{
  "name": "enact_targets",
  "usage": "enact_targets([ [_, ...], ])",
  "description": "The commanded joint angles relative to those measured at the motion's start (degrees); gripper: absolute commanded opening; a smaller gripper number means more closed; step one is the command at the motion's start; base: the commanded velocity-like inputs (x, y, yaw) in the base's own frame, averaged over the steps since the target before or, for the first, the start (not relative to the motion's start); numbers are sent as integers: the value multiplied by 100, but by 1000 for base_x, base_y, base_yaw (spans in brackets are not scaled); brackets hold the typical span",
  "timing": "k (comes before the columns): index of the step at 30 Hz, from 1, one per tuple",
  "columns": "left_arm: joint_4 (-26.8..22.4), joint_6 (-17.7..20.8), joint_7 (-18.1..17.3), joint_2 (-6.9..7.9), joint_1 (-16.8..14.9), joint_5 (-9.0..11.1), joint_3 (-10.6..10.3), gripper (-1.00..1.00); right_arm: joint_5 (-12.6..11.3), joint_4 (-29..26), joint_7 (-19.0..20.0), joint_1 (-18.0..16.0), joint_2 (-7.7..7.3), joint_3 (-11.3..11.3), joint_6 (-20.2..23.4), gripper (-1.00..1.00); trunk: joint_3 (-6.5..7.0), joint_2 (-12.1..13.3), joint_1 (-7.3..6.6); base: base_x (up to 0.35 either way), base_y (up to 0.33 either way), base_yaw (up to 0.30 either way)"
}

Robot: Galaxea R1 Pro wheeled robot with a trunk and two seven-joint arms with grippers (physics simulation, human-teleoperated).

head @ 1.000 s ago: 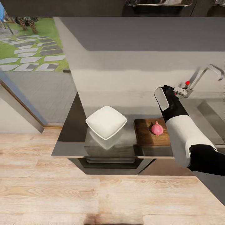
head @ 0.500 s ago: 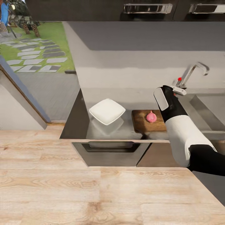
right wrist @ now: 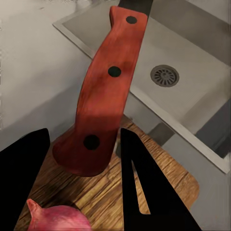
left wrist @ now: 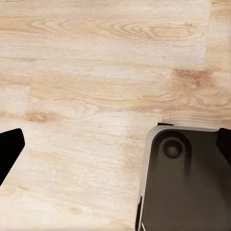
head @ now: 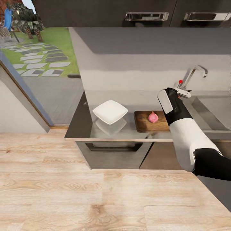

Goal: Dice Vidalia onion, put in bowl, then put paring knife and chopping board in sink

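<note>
So the right gripper (right wrist: 82, 144) has its two dark fingers (right wrist: 144, 192) clamped on the red wooden handle of the paring knife (right wrist: 103, 86), three dark rivets showing down the handle, with the butt end sitting right between the fingertips and the rest slanting away over the counter toward the sink (right wrist: 192, 62). Just past the fingertips is the chopping board (right wrist: 159, 183), and the Vidalia onion (right wrist: 55, 219) (pinkish, little pointed tip) sits on it close beside one finger, not touching the knife as far as I can see. From the head view the onion (head: 153, 117) is about mid-board on the chopping board (head: 142, 123), the right arm (head: 186, 134) reaches over the board's sink-side end, and the white square bowl (head: 110, 111) sits on the countertop (head: 80, 125) just on the board's other side. The faucet (head: 192, 75) with its red knob stands behind the wrist, next to the sink basin. Left gripper (left wrist: 115, 144): dark fingertips sit wide apart at the frame edges, open, nothing in it, pointing down at the wood floor (left wrist: 96, 72) and part of the robot's dark base (left wrist: 187, 187).
</note>
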Motion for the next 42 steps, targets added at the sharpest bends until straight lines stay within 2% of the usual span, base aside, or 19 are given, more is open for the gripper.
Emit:
enact_targets([
  [1, -7, -12, 36, 10, 1, 57, -48, 100, -20, -6, -31, -4, 8, 1, 41, -100, 0, -9, 3, -25, 0, 0],
  [13, -32, -12, 29, 10, 1, 57, -31, 100, -13, 142, 20, -4, 32, 1, 2, -100, 94, -9, 3, -3, 0, 0],
  [15, -22, -12, 10, 6, 1, 59, -25, 100, 84, 194, 60, -4, 1, 11, -7, -100, 99, -9, 3, 0, 0, 0],
  [19, -5, -28, -12, 12, 1, 65, -29, 100, 851, 204, 78, -4, -9, 107, -11, -100, 101, -9, 3, 0, 0, 0],
  [20, 0, -34, -10, 13, 1, 69, -30, 100, 1289, 200, 77, -4, 14, 193, -5, -100, 101, -9, 3, 0, 0, 0],
  [22, 65, -34, -7, 9, 1, 77, -27, 100, 1640, 174, 74, -4, 21, 293, 21, -100, 101, -9, 3, 0, 0, 0],
  [23, 133, -32, -4, 5, 1, 80, -22, 100, 1716, 163, 71, -4, 17, 353, 30, -100, 101, -9, 3, 0, 0, 0],
  [26, 317, -37, -6, -15, 1, 76, -16, 100, 1847, 114, 67, -4, -17, 891, 267, -100, 101, -9, 3, 0, 0, 0],
  [27, 348, -38, -7, -22, 1, 77, -14, 100, 1905, -28, 66, -4, -11, 1374, 674, -100, 101, -9, 3, 0, 0, 0],
  [29, 363, -34, -7, -24, 1, 79, -14, 100, 1946, -125, 66, -4, 4, 1832, 948, -100, 101, -9, 3, 0, 0, 0],
  [31, 377, -31, -8, -24, 1, 82, -15, 100, 1958, -180, 69, -4, 19, 2548, 1279, -100, 101, -9, 3, 0, 0, 0],
  [32, 384, -30, -8, -25, 1, 83, -15, 100, 1953, -187, 71, -4, 21, 2743, 1350, -100, 101, -9, 3, 0, 0, 0],
  [34, 416, -30, -8, -29, 1, 78, -17, 100, 1933, -178, 118, -4, 39, 3089, 1446, -100, 101, -9, 3, 0, 0, 0],
  [35, 432, -30, -8, -39, 1, 77, -18, 100, 1929, -159, 175, -4, 57, 3191, 1467, -100, 101, -9, 3, 0, 0, 0],
  [37, 486, -29, -9, -59, 1, 76, -19, 100, 1924, -123, 420, -4, 126, 3425, 1594, -100, 101, -9, 3, 0, 0, 0],
  [38, 509, -29, -11, -65, 1, 75, -19, 100, 1923, -111, 626, -4, 163, 3607, 1793, -100, 101, -9, 3, 0, 0, 0],
  [42, 523, -29, -15, -84, 1, 75, -21, 100, 1922, -104, 868, -4, 209, 4031, 2029, -100, 101, -9, 3, -51, -47, 0],
])
